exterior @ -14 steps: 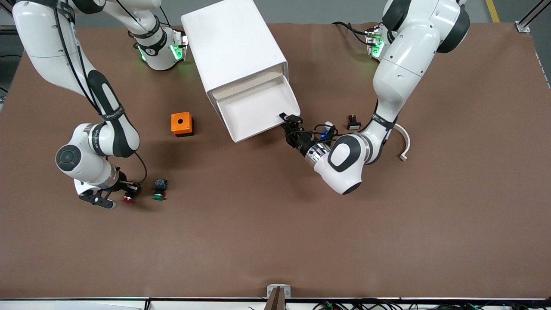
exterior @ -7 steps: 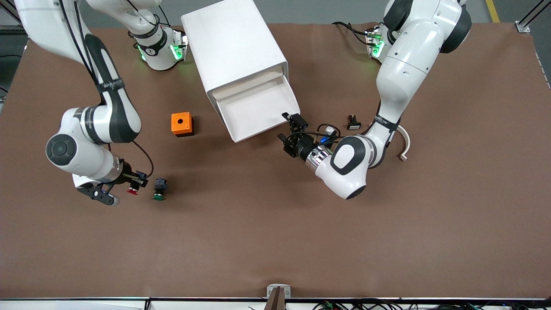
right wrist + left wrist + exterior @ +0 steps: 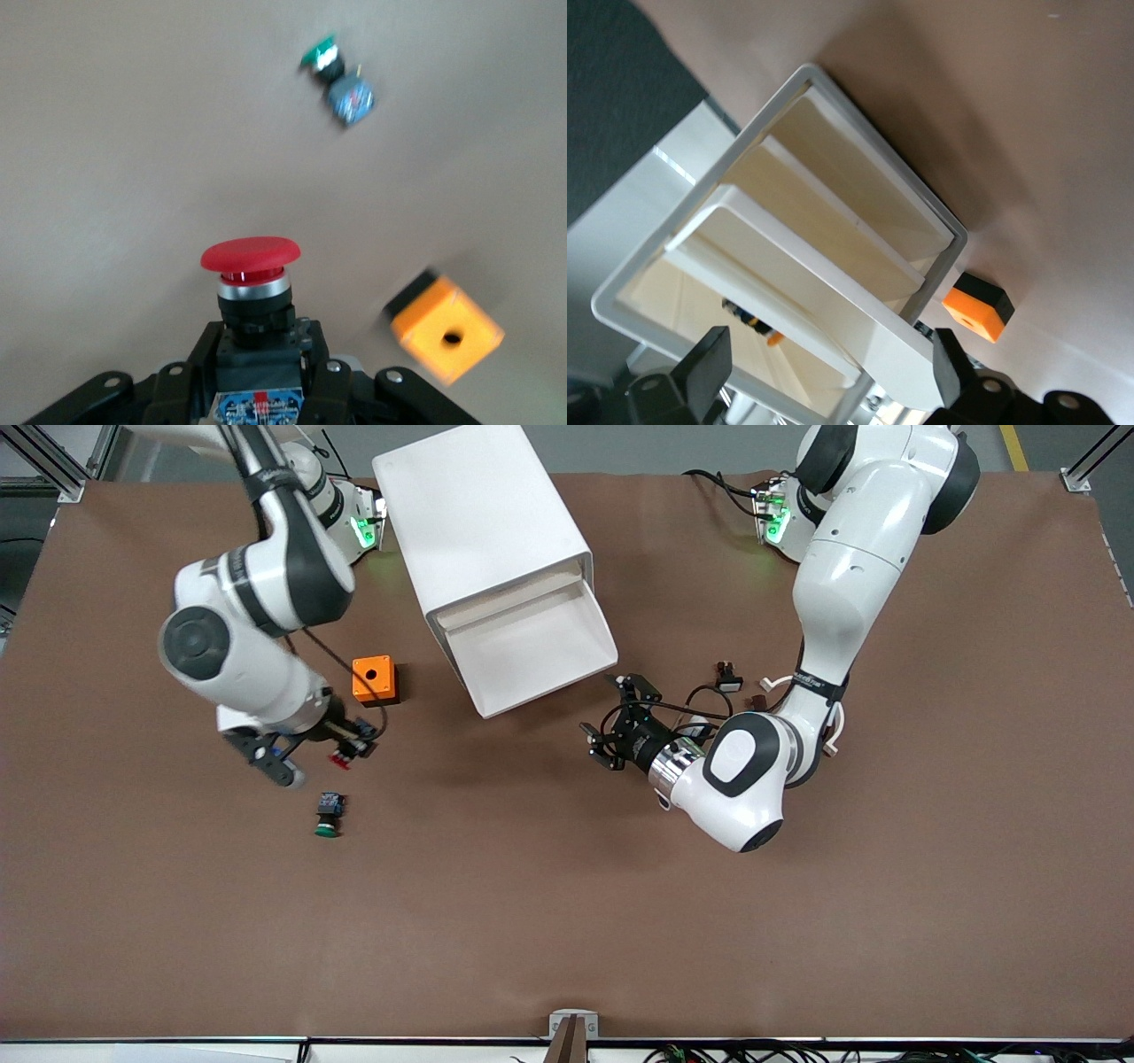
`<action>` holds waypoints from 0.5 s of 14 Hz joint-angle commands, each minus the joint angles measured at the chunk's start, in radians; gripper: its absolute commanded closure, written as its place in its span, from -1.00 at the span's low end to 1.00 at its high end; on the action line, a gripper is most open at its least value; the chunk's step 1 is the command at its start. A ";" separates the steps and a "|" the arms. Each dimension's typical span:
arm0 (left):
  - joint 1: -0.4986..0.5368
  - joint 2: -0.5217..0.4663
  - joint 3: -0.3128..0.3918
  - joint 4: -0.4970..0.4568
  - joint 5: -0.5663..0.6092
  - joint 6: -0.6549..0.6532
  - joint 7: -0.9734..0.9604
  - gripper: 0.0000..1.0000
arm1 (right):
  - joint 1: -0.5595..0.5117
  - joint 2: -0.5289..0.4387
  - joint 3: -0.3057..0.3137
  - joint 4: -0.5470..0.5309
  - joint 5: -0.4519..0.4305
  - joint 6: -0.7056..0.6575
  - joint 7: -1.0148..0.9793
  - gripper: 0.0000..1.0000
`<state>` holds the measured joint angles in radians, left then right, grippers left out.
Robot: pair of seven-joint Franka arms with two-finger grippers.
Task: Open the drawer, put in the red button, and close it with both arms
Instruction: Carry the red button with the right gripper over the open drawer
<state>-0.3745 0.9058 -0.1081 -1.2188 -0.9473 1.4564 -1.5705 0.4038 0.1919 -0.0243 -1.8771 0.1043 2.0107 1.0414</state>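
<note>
The white cabinet has its top drawer pulled out, with a small black and orange thing showing inside. My left gripper is open, a short way in front of the drawer's corner and not touching it. In the left wrist view the drawer juts toward my left gripper, whose fingers stand wide apart. My right gripper is shut on the red button, up in the air over the table between the orange box and the green button. In the right wrist view the red button stands cap outward from my right gripper.
An orange box with a hole sits beside the cabinet toward the right arm's end. A green-capped button lies nearer the front camera. A small black switch and a beige curved piece lie by the left arm.
My right gripper has lifted the red button off the table beside the green button and carried it toward the orange box. My left gripper opened and drew back from the drawer's front.
</note>
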 commanded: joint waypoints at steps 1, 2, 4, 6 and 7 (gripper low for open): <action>-0.006 -0.050 0.011 0.004 0.070 0.001 0.157 -1.00 | 0.127 -0.026 -0.014 -0.025 0.014 0.006 0.214 1.00; -0.006 -0.067 0.011 0.004 0.099 0.018 0.215 -1.00 | 0.151 -0.025 -0.013 -0.024 0.014 0.010 0.276 1.00; -0.009 -0.102 0.011 0.004 0.184 0.056 0.295 -1.00 | 0.226 -0.025 -0.014 -0.024 0.012 0.013 0.403 1.00; -0.017 -0.128 0.011 0.004 0.283 0.108 0.358 -1.00 | 0.291 -0.025 -0.014 -0.025 0.012 0.023 0.521 0.99; -0.021 -0.137 0.008 0.004 0.327 0.139 0.375 -1.00 | 0.315 -0.023 -0.014 -0.025 0.012 0.031 0.579 1.00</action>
<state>-0.3784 0.8048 -0.1065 -1.1998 -0.6947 1.5453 -1.2442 0.6681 0.1878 -0.0236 -1.8817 0.1045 2.0234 1.5237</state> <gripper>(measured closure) 0.000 0.586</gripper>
